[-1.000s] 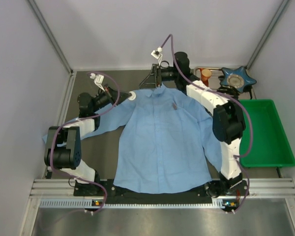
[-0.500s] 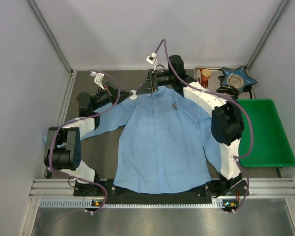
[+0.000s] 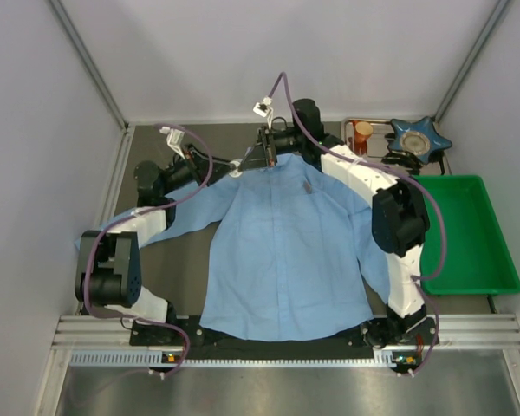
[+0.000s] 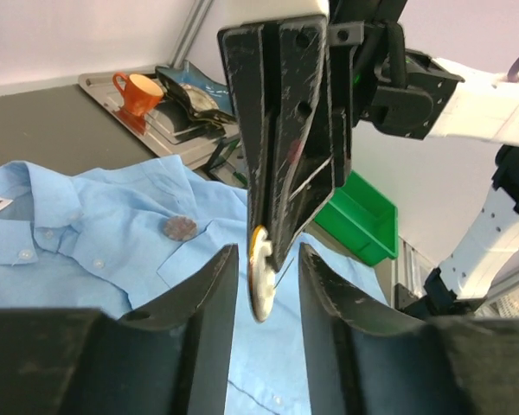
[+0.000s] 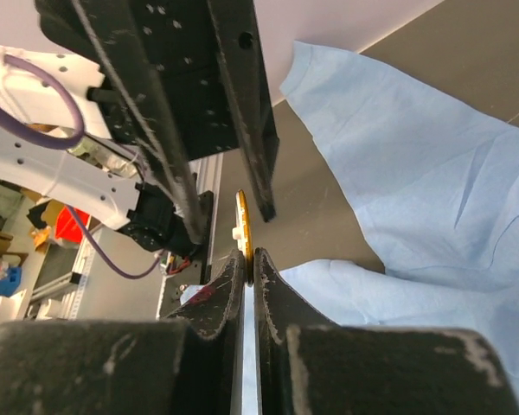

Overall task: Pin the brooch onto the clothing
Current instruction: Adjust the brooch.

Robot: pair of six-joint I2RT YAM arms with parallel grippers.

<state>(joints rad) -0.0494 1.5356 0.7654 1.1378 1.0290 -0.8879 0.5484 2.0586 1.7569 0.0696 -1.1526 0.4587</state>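
While the shirt (image 3: pixel 282 260) lies flat and face up on the dark table (image 3: pixel 186 269), with its hem toward the arm bases and its collar at the far end, both arms reach along its sides and meet near the collar, a little to the left. One sleeve runs out to the left beneath the left arm, and the other lies down the right side beside the right arm. A small dark round patch (image 3: pixel 308 186) sits on the chest. By the collar, the right gripper (image 5: pixel 244 258) has its jaws pressed together on the rim of the brooch (image 5: pixel 242 223), a thin gold and white disc held on edge in the air, clear of the cloth. The left gripper (image 4: pixel 266 252) has its jaws a narrow way apart, one finger (image 4: pixel 216 294) on each side of the disc, with a slim gap showing on both sides. To the right of the shirt stands a green bin (image 3: pixel 472 230). At the far right corner, a metal tray (image 4: pixel 95 80) carries an orange cup (image 4: pixel 138 91) and a blue star-shaped dish (image 3: pixel 420 137).
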